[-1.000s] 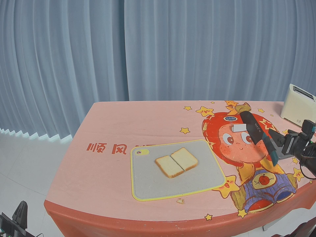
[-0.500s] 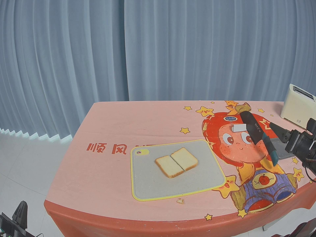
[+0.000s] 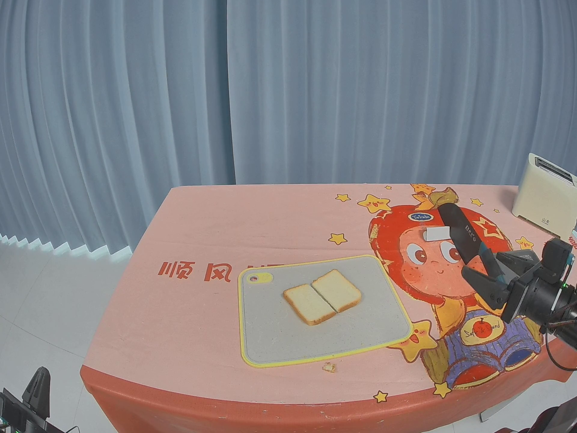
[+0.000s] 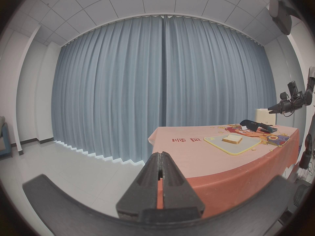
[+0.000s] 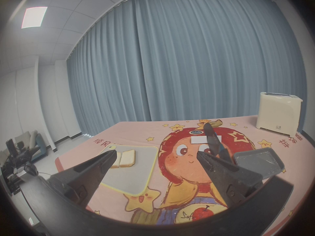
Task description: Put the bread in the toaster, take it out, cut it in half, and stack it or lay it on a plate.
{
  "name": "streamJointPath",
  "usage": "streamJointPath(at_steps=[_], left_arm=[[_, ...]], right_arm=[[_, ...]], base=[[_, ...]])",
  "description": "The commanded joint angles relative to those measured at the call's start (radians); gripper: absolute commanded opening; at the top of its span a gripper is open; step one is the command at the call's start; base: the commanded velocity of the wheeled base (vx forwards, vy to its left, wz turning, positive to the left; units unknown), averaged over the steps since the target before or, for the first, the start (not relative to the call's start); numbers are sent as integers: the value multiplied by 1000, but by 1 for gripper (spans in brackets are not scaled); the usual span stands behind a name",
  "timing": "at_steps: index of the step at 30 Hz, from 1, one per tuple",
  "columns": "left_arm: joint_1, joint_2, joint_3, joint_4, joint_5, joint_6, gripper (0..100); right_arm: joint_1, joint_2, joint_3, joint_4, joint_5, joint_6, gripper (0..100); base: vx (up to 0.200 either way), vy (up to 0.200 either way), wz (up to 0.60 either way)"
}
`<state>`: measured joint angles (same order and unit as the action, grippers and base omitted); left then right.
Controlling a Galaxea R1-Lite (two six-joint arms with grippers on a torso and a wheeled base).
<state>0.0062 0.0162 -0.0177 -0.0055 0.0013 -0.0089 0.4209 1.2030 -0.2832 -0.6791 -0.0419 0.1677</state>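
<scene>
Pink-clothed table (image 3: 210,224). The left gripper (image 4: 159,158) hangs low off its near corner, jaws pressed together, empty. The bread (image 3: 323,296) lies in two touching halves on the grey cutting board (image 3: 270,332). The right gripper (image 3: 484,266) hovers beside the knife (image 3: 466,233) handle, jaws spread, holding nothing. We judge the cutting done. Next we must lift each half across to the dark tray (image 5: 259,161), near the toaster (image 3: 544,196).

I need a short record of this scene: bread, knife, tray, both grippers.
Bread: two halves, side by side on the board.
Knife: on the table, right of the board.
Tray: beside the knife's handle, no bread on it.
Right gripper: fingers open, near the knife's handle.
Left gripper: fingers shut, away from the table.
</scene>
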Motion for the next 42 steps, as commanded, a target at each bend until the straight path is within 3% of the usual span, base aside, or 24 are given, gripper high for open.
streamJointPath(at_steps=[1, 10, 13, 18, 22, 33, 40, 42], left_arm=[[0, -16, 18, -1, 0, 0, 0], [0, -16, 18, -1, 0, -2, 0], [1, -16, 18, -1, 2, -5, 0], [1, -16, 18, -1, 0, 0, 0], [0, -16, 18, -1, 0, 0, 0], [0, -16, 18, -1, -1, 1, 0], [0, -16, 18, -1, -1, 1, 0], [1, -16, 18, -1, 0, 0, 0]], right_arm=[[47, 10, 2, 0, 4, -11, 100], [39, 99, -42, -13, 47, -16, 100], [3, 182, -48, -16, 66, -17, 100], [-62, 270, -54, -85, 68, -8, 100], [-73, 293, -45, -146, 66, -11, 100], [-33, 277, -44, -174, 42, -8, 100], [-8, 288, -42, -168, -15, -8, 100], [18, 291, -17, -172, -52, -8, 100]], base=[[0, 0, 0], [0, 0, 0], [0, 0, 0], [-40, 0, 0], [-200, 0, 0], [-18, 0, 0], [0, 200, 0], [0, 200, 0]])
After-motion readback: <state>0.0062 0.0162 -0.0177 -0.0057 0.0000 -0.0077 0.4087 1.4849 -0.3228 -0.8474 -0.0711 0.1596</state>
